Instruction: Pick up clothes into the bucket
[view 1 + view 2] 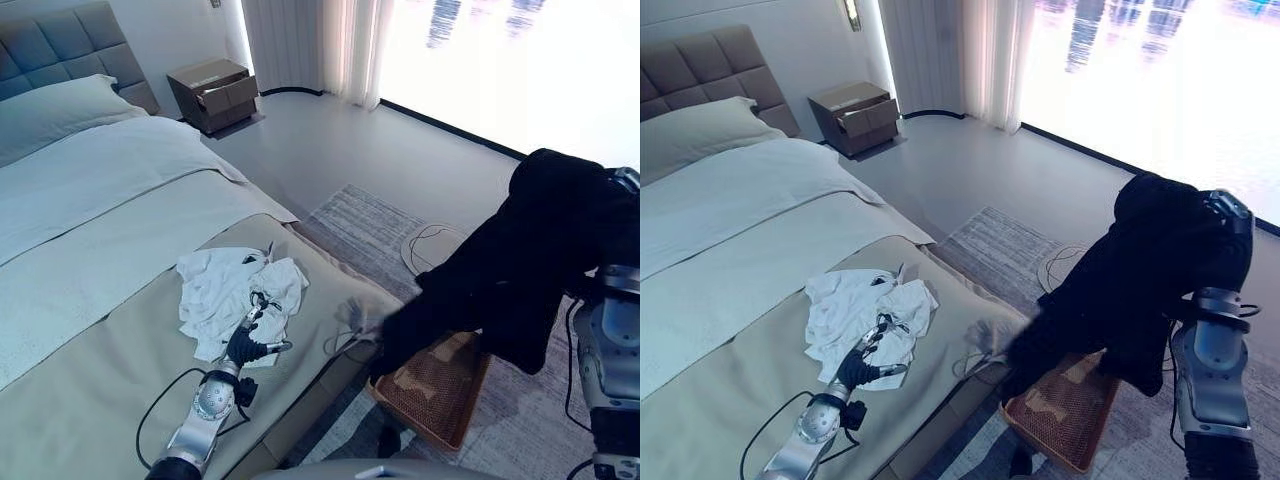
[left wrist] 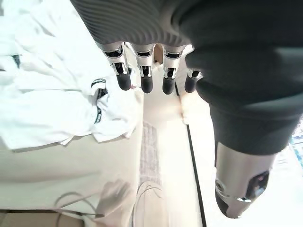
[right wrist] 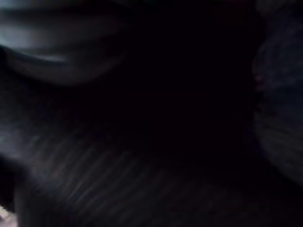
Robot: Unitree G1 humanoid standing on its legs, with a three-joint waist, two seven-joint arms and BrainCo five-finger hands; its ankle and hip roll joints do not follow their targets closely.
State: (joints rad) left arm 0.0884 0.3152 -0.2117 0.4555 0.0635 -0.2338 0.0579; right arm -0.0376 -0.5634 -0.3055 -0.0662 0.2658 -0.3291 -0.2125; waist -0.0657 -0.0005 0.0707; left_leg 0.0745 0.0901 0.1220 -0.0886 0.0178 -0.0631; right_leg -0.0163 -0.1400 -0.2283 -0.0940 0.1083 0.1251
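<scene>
Bedroom, bed (image 1: 90, 300) on my left | left hand (image 1: 243, 345) hovers above white clothes (image 1: 235, 290), fingers straight | black garment (image 1: 1130, 290) drapes over raised right arm above basket (image 1: 1065, 410) | right hand's fingers hidden, can't tell.

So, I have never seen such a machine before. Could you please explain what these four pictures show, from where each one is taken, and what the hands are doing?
This is a humanoid robot tidying a bedroom. The two wide pictures come from cameras on its head, looking down. The other two come from cameras on its wrists.

On the bed lies a crumpled white garment. The left hand hovers above its edge with straight fingers, holding nothing.

The right arm lifts a black garment, which hangs over a brown woven basket on the floor. The cloth covers the right hand, so the right wrist picture is nearly black and its grip cannot be seen.
</scene>
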